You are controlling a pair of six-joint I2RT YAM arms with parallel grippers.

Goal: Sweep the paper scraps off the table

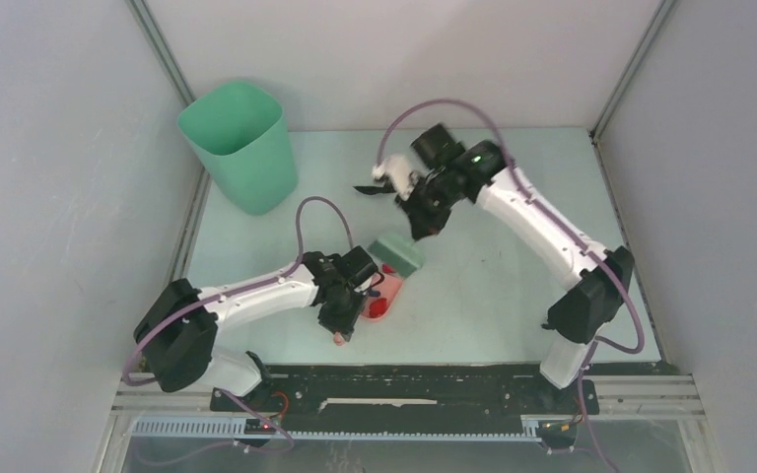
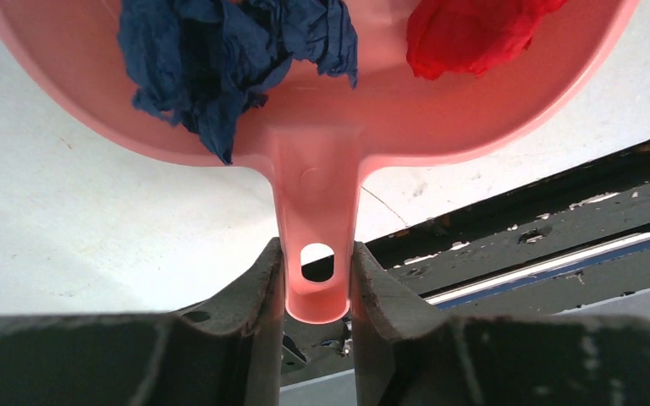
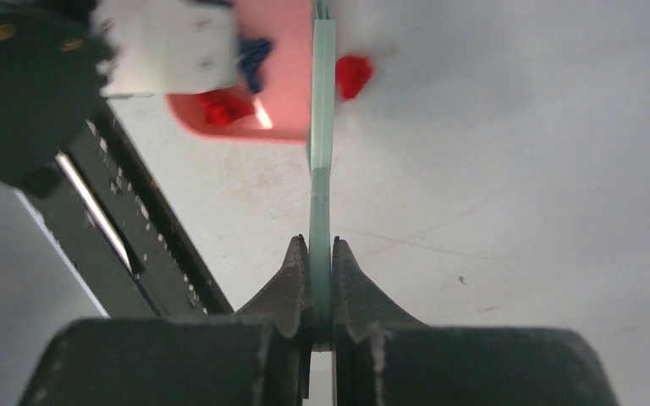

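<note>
My left gripper (image 1: 341, 320) is shut on the handle of the pink dustpan (image 1: 382, 292), which lies on the table (image 1: 493, 286) near the front. In the left wrist view the jaws (image 2: 316, 254) clamp the handle, and the pan (image 2: 313, 127) holds a dark blue paper scrap (image 2: 220, 59) and a red one (image 2: 474, 34). My right gripper (image 1: 422, 229) is shut on the thin handle of the green hand brush (image 1: 397, 254), whose head is at the pan's mouth. In the right wrist view (image 3: 320, 245) a red scrap (image 3: 354, 74) shows just right of the brush (image 3: 322, 101), beside the pan (image 3: 262, 101).
A tall green bin (image 1: 241, 143) stands at the table's back left corner. Grey walls enclose the table on three sides. A black rail (image 1: 404, 379) with the arm bases runs along the front edge.
</note>
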